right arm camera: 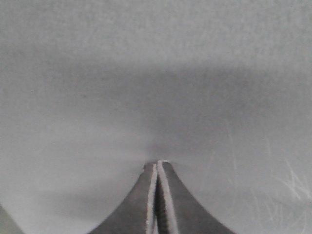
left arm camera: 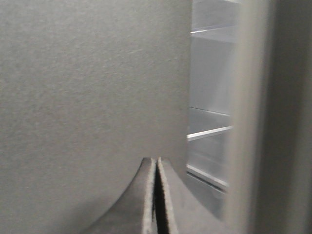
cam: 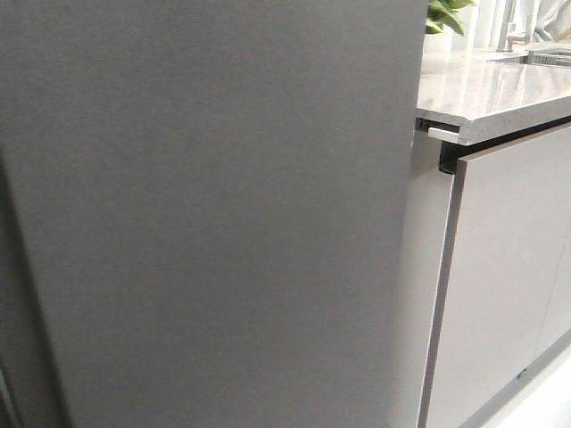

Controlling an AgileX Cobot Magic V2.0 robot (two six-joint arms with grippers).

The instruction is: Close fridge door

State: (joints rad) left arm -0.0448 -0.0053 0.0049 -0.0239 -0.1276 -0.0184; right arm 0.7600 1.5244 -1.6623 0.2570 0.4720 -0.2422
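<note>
**A:** How do the fingers stand on each arm?

**B:** Pressed together on both. The left gripper (left arm camera: pixel 156 168) shows its two dark fingers (left arm camera: pixel 168 204) meeting along a thin seam with nothing between them. The right gripper (right arm camera: pixel 157 168) is the same, its pale-edged fingers (right arm camera: pixel 170 204) closed flat against one another and holding nothing.

**A:** What do the tips touch?

**B:** Both point at the large flat matte dark grey fridge door (cam: pixel 214 214). In the right wrist view the tips sit at or against the panel (right arm camera: pixel 156 73), a soft shadow pooled around them; whether they actually press it cannot be told. In the left wrist view the tips are close to the panel (left arm camera: pixel 87 87) near its free edge.

**A:** And the door itself?

**B:** It fills most of the front view, standing just beside the glossy light grey cabinet front (cam: pixel 508 285) under the pale speckled stone countertop (cam: pixel 491 89). It is not fully shut: past its edge the left wrist view shows a gap with the fridge's pale interior shelves (left arm camera: pixel 209 131). A green leafy plant (cam: pixel 446 16) sits at the countertop's far end
</note>
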